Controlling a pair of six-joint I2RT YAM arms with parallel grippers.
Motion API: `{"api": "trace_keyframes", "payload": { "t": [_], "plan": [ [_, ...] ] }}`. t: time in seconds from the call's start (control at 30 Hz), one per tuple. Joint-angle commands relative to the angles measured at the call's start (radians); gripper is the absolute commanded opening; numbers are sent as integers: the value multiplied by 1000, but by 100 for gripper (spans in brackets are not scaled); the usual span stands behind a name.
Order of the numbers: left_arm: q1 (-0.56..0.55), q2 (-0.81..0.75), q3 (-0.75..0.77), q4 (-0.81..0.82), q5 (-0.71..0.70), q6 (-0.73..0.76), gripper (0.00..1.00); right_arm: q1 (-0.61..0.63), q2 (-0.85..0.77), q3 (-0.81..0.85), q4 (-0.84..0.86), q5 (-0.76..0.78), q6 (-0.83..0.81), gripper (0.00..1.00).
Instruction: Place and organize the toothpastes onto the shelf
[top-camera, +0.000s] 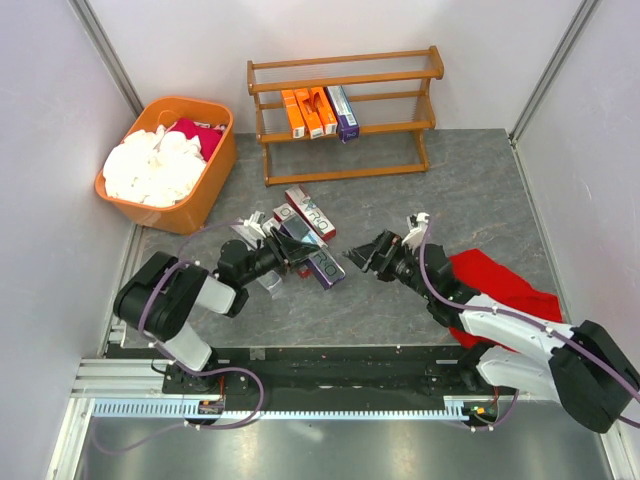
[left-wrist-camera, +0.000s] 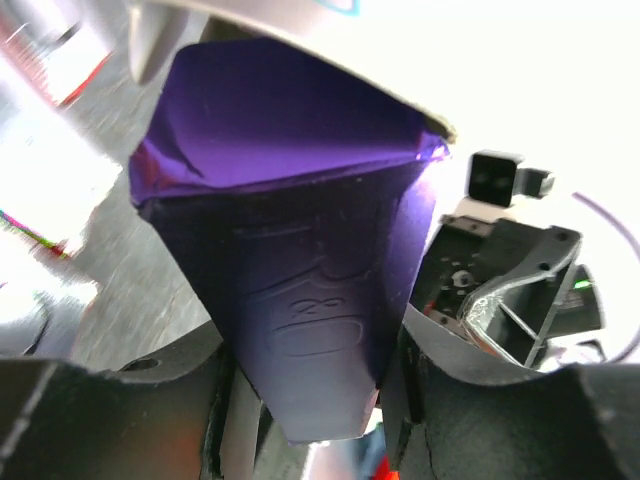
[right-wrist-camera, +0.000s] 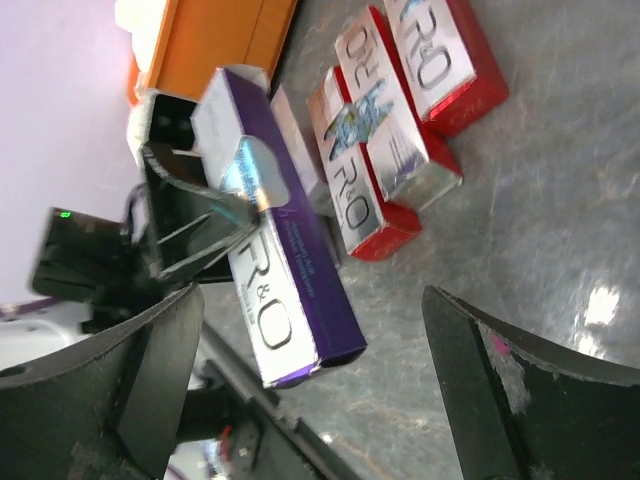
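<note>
The wooden shelf (top-camera: 340, 110) stands at the back with three orange toothpastes (top-camera: 305, 112) and a purple one (top-camera: 343, 112) on its middle tier. Several red-and-silver and silver toothpastes (top-camera: 298, 215) lie in a pile on the table; the pile also shows in the right wrist view (right-wrist-camera: 390, 130). My left gripper (top-camera: 295, 258) is shut on a purple-and-white toothpaste (top-camera: 323, 266) and holds it out to the right. In the left wrist view, that gripper (left-wrist-camera: 310, 400) clamps the carton's purple side (left-wrist-camera: 300, 280). My right gripper (top-camera: 356, 258) is open and empty, its fingers (right-wrist-camera: 530, 390) facing the free end of that carton (right-wrist-camera: 290, 270).
An orange plastic tub (top-camera: 200, 190) with white and red cloths stands at the back left. A red cloth (top-camera: 500, 285) lies under my right arm. Grey walls close in both sides of the table.
</note>
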Motion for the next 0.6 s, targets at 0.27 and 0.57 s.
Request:
{"api": "trace_keyframes", "payload": {
  "t": [0.27, 0.57],
  "plan": [
    [-2, 18, -13, 404, -69, -143, 48, -23, 111, -139, 455, -226, 280, 98],
    [-2, 1, 10, 404, -68, -155, 48, -23, 105, -139, 340, -205, 248, 97]
  ]
}}
